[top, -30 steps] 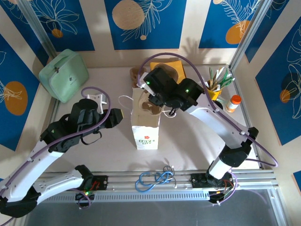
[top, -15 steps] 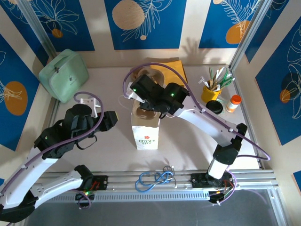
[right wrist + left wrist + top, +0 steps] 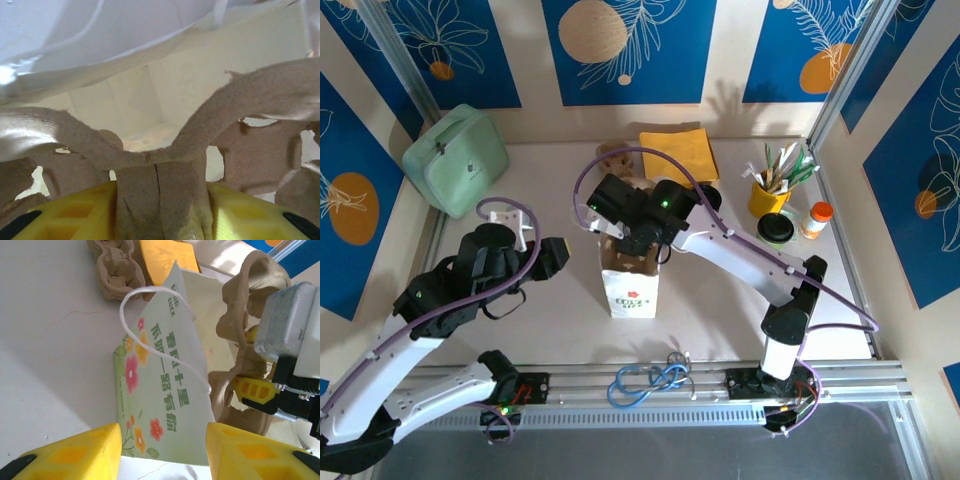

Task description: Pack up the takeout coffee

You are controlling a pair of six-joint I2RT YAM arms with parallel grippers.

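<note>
Carrier [image 3: 160,150], a brown pulp cup tray, sits in the open mouth of the bag [image 3: 629,290]. The right tool [image 3: 160,212] holds it by its centre rib, and the yellow fingers [image 3: 250,212] press that rib from both sides. In the right wrist view the pale inside of the bag shows below and through the carrier's cup holes. From above, the right tool hangs directly over the top of the bag, and a little brown pulp shows at the opening.

The bag stands upright in the middle of the table [image 3: 720,300]. It is white, with a flower print and lettering on one side, and a thin string handle [image 3: 150,310] loops loosely over that side.

The left tool [image 3: 553,256] hovers just left of the bag and apart from it. Its fingers are about half open with nothing between them, and they face the printed side.

Behind the bag a second carrier [image 3: 614,156] lies on the table beside yellow sheets [image 3: 678,152]. A green case [image 3: 455,158] sits at the far left. At the far right are a cup [image 3: 768,192] of utensils, a black lid [image 3: 776,228] and a bottle [image 3: 815,220].
</note>
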